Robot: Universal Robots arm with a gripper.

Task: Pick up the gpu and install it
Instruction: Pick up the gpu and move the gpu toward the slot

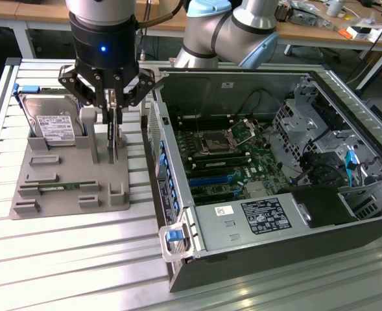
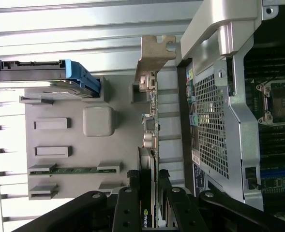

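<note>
The gpu, a thin dark card, stands on edge at the right side of the grey holder tray. In the wrist view the gpu runs away from the camera, with its silver bracket at the far end. My gripper comes down from above, and its black fingers press against both faces of the card's upper edge. The card's lower edge sits at the tray. The open computer case lies just to the exterior view's right, its motherboard's blue slots uncovered.
A silver hard drive with a white label leans at the tray's back left, with blue rails. A green memory stick lies in the tray's front. The case's perforated wall stands close beside the card. The slatted metal table extends in front.
</note>
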